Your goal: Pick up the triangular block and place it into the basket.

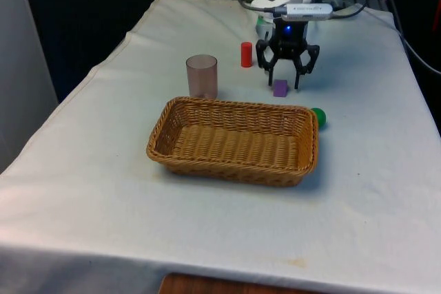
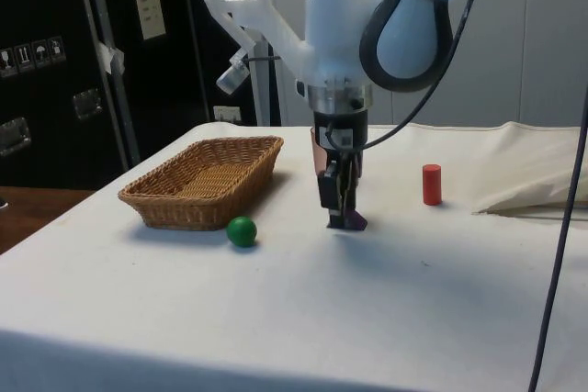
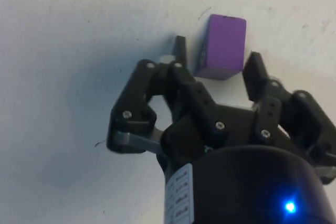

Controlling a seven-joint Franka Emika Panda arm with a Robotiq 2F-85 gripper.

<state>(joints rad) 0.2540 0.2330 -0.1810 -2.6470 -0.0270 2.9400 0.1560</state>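
The glossy white, rounded arm (image 2: 340, 20) carries black cables and a black, screw-studded two-finger gripper (image 1: 285, 85).

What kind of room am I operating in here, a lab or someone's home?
Probably a lab or test room: a white cloth covers the table, dark equipment cabinets stand behind, and the hand works among test props such as the purple block and basket.

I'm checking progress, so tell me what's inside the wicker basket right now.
Nothing shows inside the basket; its woven floor lies bare. The purple block sits on the cloth between the fingers of the open hand. The near wall hides a strip of floor.
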